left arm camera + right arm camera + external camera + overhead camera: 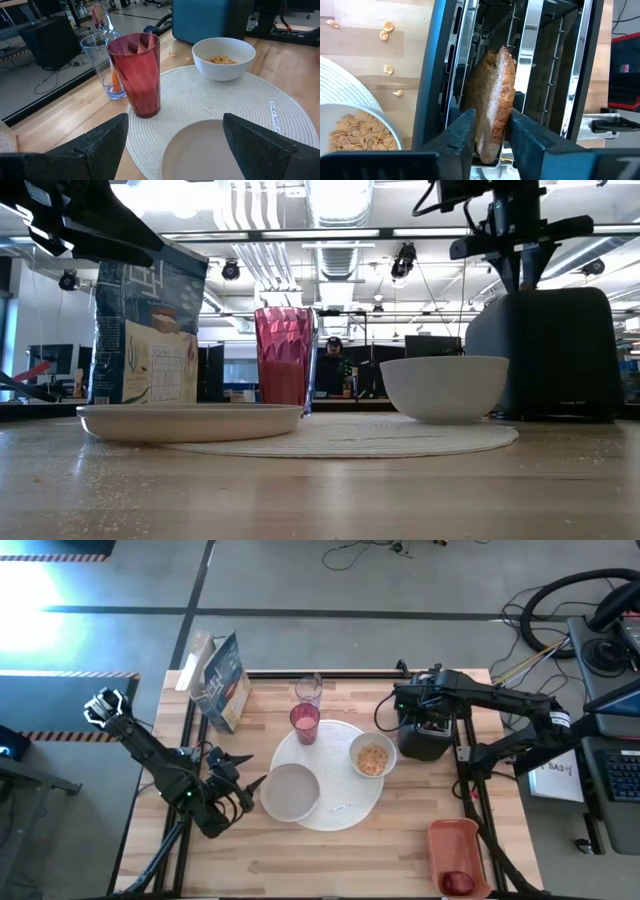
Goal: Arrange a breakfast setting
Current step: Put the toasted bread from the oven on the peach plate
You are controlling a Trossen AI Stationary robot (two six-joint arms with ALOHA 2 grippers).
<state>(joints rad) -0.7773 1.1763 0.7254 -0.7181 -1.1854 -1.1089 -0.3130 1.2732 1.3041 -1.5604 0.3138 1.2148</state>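
Note:
A toast slice [496,95] stands on edge in a slot of the black toaster [420,743], with my right gripper [492,140] shut on it from above. A large white round mat [345,805] carries a small white bowl [372,758] of cereal, a pink tumbler [305,723] and a smaller pale plate [290,792]. A clear glass [308,692] holding an orange-handled spoon [115,80] stands behind the tumbler. My left gripper [240,785] hangs open just left of the pale plate [200,150], touching nothing. My right gripper pinches the toast slice's two broad faces [495,127] between its two fingers, which lie along its upper edge. The fingers [465,132] come from above, pointing down into the toaster's slot. The toast stands upright, its lower part inside the slot.
A cereal box [222,680] stands at the far left. An orange-red tray [455,845] near the front right corner holds a dark-red fruit [458,882]. Cereal crumbs [385,30] lie on the wood beside the toaster. Bare table lies along the near edge.

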